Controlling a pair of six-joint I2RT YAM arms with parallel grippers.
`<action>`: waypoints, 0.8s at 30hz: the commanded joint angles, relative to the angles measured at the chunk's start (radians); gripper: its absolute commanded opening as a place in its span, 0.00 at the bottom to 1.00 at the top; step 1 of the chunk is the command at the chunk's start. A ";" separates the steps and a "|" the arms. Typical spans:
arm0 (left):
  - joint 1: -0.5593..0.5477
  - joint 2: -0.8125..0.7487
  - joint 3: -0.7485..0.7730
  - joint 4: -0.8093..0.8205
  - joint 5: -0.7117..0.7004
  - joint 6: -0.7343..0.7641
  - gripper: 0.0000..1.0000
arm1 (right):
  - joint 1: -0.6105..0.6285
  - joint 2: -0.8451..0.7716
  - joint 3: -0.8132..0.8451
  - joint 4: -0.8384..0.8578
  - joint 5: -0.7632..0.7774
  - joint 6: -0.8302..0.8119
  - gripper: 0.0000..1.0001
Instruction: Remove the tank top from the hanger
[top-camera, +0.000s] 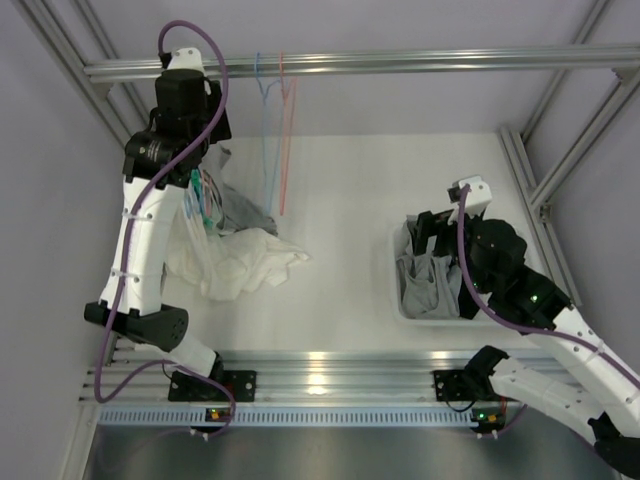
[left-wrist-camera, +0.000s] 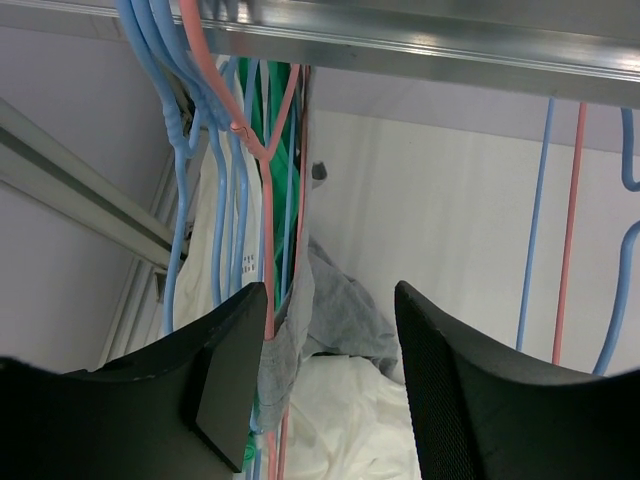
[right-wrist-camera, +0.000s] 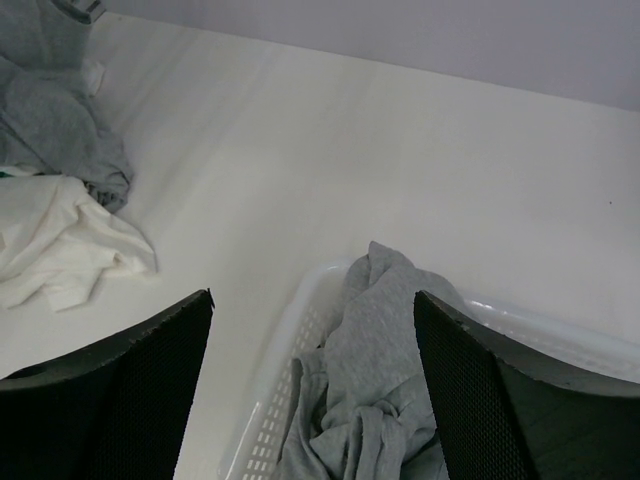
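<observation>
Black fingers (left-wrist-camera: 232, 385) of the left end effector (left-wrist-camera: 330, 300) filled the bottom of its wrist view. They stood apart, gripping nothing, with the tank top (left-wrist-camera: 295, 320) just beside one of them. It was thin, limp grey cloth hanging along the pink hanger (left-wrist-camera: 267, 250) under the rail (left-wrist-camera: 420, 45), above the desk's (top-camera: 350, 200) left side, its lower folds slumped near a white heap (top-camera: 235, 265). Blue hangers (left-wrist-camera: 180, 200) crowded close, so closing there could pinch the pink wire along with the cloth, and a pull might then drag the hanger off the rail or tangle its neighbours. The right end effector (right-wrist-camera: 312, 300) hung released over the basket (top-camera: 397, 290) at the desk's right edge.
</observation>
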 joint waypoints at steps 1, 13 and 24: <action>0.012 0.012 0.005 0.004 -0.024 0.023 0.59 | -0.012 -0.009 0.002 0.065 -0.013 -0.010 0.80; 0.032 0.056 0.001 0.006 -0.033 0.015 0.52 | -0.012 -0.023 -0.008 0.066 -0.022 -0.022 0.82; 0.032 0.012 -0.005 0.002 0.052 0.015 0.54 | -0.012 -0.008 -0.015 0.082 -0.042 -0.031 0.82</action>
